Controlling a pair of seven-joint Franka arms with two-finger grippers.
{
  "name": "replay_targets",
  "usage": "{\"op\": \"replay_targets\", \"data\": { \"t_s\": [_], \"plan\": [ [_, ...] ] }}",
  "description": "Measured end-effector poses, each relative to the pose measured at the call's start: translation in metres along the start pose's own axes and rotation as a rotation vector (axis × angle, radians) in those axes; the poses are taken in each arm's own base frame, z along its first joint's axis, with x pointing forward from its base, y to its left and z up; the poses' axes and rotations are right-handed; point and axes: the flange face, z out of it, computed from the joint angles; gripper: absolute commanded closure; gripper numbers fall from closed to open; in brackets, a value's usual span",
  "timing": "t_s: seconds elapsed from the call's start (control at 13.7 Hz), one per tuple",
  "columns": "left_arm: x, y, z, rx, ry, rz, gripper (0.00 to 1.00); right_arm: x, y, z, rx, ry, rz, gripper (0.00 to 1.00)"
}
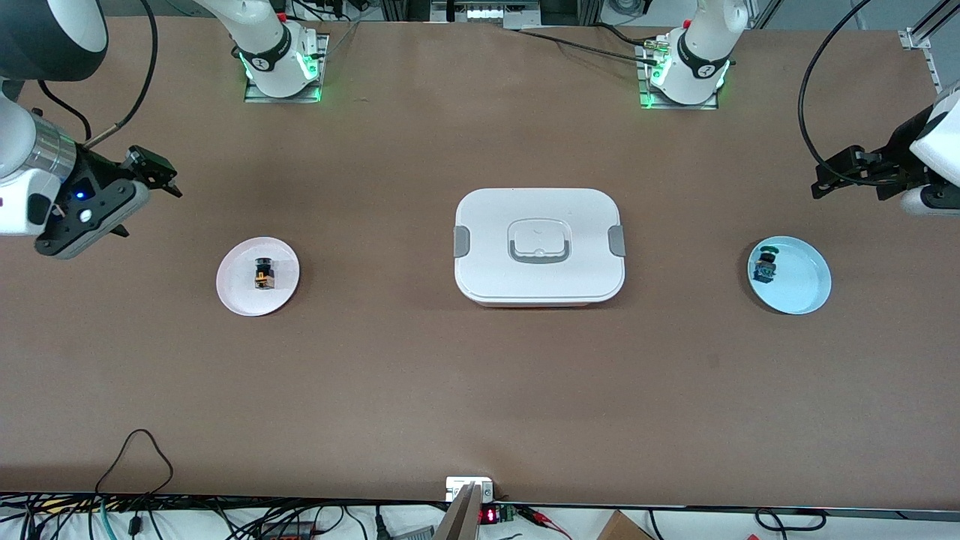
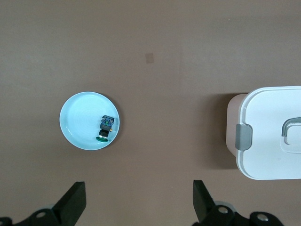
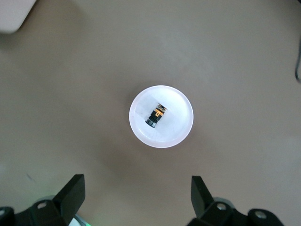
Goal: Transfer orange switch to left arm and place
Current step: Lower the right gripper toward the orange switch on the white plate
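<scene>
Nearest the front camera of the things on the brown table are the two small round plates and the large white rounded-rectangular lidded box (image 1: 538, 246) with grey side clips, which sits in the middle between them, well apart from both. At the right arm's end, the pale pink round plate (image 1: 238, 296) holds the tiny black push-button switch with an orange-yellow body section (image 1: 263, 273), lying on its side near the plate's centre; its long axis appears to run roughly toward and away from the front camera. At the left arm's end, the light-blue round plate (image 1: 806, 281) holds a small blue-bodied switch with a green cap (image 1: 766, 264), lying close to the rim on the box side. Farther from the camera and up in the air, the right arm's black two-finger gripper (image 1: 154, 176) hangs with its jaws spread wide and empty over bare table just off the pink plate; in its wrist view the orange switch lies squarely ahead of the parted fingers (image 3: 73, 195), so this arm is plainly the nearer one for the pick-up. The left arm's black gripper (image 1: 844, 176) likewise stands released and empty, waiting above the table by the blue plate. Any handover will likely have to rise over or skirt the box.
</scene>
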Motion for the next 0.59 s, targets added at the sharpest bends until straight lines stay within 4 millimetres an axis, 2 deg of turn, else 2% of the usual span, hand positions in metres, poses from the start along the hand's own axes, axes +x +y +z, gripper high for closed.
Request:
{"op": "replay_targets", "data": {
  "t_s": [0.22, 0.44, 0.59],
  "plan": [
    [0.0, 0.001, 0.0, 0.0, 0.0, 0.001, 0.0, -0.003, 0.004, 0.002, -0.001, -0.009, -0.331, 0.0],
    [0.0, 0.001, 0.0, 0.0, 0.0, 0.001, 0.0, 0.002, 0.014, 0.018, 0.012, -0.025, -0.619, 0.0],
    [0.0, 0.001, 0.0, 0.0, 0.0, 0.002, 0.0, 0.008, 0.02, 0.032, 0.02, -0.031, -0.743, 0.0]
  ]
}}
